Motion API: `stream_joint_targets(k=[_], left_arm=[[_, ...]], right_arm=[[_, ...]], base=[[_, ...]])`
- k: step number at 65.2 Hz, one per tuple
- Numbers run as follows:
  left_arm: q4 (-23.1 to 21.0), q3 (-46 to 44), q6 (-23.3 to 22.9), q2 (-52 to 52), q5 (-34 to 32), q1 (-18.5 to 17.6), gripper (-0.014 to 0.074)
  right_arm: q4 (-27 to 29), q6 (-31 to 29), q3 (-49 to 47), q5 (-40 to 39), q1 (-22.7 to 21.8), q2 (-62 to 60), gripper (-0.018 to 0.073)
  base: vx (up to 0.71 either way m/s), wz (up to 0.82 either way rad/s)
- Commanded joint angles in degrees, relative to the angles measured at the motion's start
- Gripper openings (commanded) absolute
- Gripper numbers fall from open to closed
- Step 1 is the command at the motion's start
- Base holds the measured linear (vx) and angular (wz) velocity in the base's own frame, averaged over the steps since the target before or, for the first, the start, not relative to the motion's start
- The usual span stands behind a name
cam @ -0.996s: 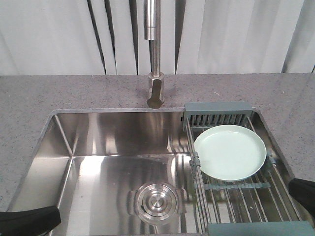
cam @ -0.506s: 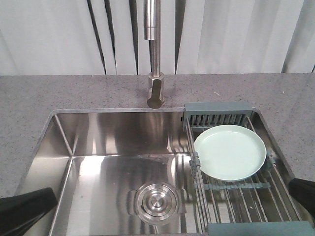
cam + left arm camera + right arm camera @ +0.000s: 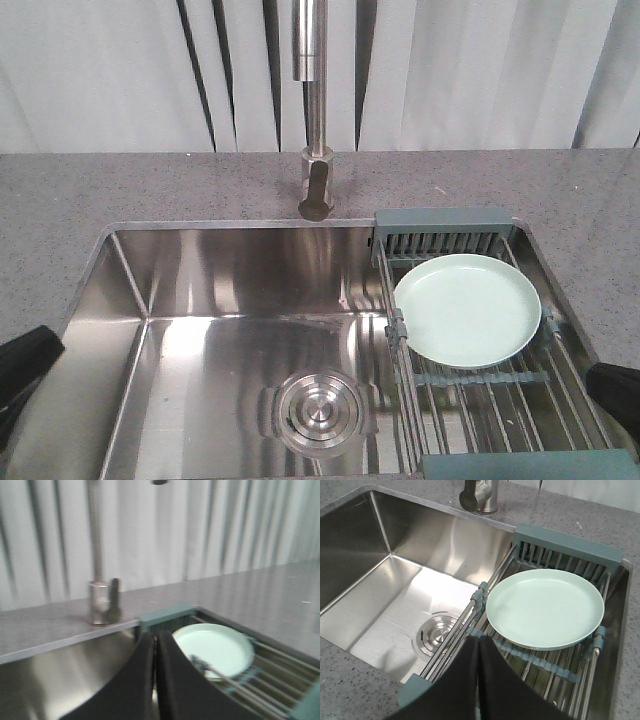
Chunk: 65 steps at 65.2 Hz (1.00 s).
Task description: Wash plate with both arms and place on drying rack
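Observation:
The pale mint-green plate [image 3: 467,310] lies flat on the steel rods of the drying rack [image 3: 500,400], which spans the right end of the sink. In the left wrist view my left gripper [image 3: 155,636] is shut and empty, held above the basin to the left of the plate [image 3: 215,650] and the rack [image 3: 167,614]. In the right wrist view my right gripper [image 3: 479,639] is also shut and empty, hovering over the rack's rods [image 3: 540,672] just in front of the plate [image 3: 545,607]. Only black tips of the arms show at the left edge [image 3: 22,368] and right edge [image 3: 615,390] of the front view.
A steel sink basin [image 3: 200,290] with a round drain [image 3: 315,410] fills the left and middle. A tall steel faucet [image 3: 315,130] stands behind it. Grey speckled countertop [image 3: 100,190] surrounds the sink, with a pale curtain [image 3: 480,70] at the back.
The left arm's black tip has swung from the bottom-left corner outward and up to the left edge of the front view. The plate and the right arm have not moved.

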Motion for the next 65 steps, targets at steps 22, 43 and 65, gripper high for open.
stream_joint_targets(k=[22, 43, 65], left_arm=[[-31.81, 12.09, 28.56, -11.73, 28.95, -0.11, -0.0006], [-38.25, 11.82, 37.47, -25.13, 37.07, -0.11, -0.0006], [-47.28, 11.87, 53.55, -27.44, 31.94, -0.11, -0.0006]], right_arm=[[1.22, -0.55, -1.45, -3.62, -0.34, 0.28, -0.0010], [1.22, -0.55, -1.45, -3.62, -0.34, 0.28, -0.0010], [1.22, -0.55, -1.45, -3.62, -0.34, 0.28, -0.0010]], base=[[0.00, 0.00], [0.00, 0.00], [0.00, 0.00]])
